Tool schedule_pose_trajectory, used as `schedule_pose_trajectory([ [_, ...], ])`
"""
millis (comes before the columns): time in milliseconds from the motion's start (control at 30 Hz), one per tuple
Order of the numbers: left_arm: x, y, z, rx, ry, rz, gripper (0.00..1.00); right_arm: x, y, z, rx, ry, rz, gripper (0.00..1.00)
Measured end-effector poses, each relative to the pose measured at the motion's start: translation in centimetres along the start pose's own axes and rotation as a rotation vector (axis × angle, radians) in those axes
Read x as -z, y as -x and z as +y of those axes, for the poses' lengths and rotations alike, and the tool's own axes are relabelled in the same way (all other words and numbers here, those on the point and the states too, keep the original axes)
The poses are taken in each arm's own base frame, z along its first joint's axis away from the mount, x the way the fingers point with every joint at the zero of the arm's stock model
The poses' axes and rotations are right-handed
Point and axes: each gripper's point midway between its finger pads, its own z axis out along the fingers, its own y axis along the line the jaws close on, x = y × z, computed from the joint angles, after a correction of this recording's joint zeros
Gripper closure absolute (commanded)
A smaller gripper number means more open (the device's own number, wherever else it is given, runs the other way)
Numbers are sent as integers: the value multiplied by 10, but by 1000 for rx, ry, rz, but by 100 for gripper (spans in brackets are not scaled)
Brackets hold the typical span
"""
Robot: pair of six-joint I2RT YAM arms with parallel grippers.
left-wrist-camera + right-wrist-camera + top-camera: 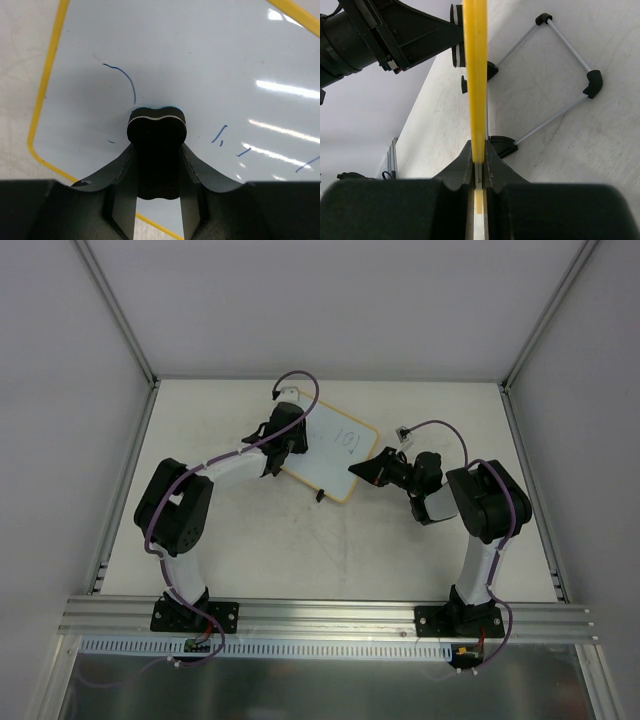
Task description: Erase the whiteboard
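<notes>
The whiteboard (335, 455) lies tilted on the table, white with a yellow rim and blue marks. My left gripper (283, 452) is shut on a black eraser block (156, 127) and presses it onto the board face (200, 65), next to a curved blue stroke (125, 80). More blue strokes (220, 135) lie to its right. My right gripper (362, 472) is shut on the board's yellow rim (476, 75) at the near right edge, seen edge-on in the right wrist view. The board's black clip feet (502, 145) and wire stand (570, 60) show there.
Grey enclosure walls and aluminium posts (120, 310) ring the table (300, 550). An aluminium rail (330, 615) runs along the near edge with both arm bases. The left arm (380, 35) shows in the right wrist view.
</notes>
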Motion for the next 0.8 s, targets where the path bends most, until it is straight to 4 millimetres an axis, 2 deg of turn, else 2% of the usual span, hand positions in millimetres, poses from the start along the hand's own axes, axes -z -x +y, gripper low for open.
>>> schedule_pose_trajectory([
  [367,6,-2,-35,-98,-201,23,100,0,1,-1,-14,-6,-4,100],
  [467,11,-3,-53,-132,-285,34,100,0,1,-1,-13,-4,-5,100],
  [667,32,-13,-105,-209,-469,56,100,0,0,0,-12,0,0,100],
  [800,36,-21,-118,-228,-498,68,100,0,0,0,-15,-2,1,100],
])
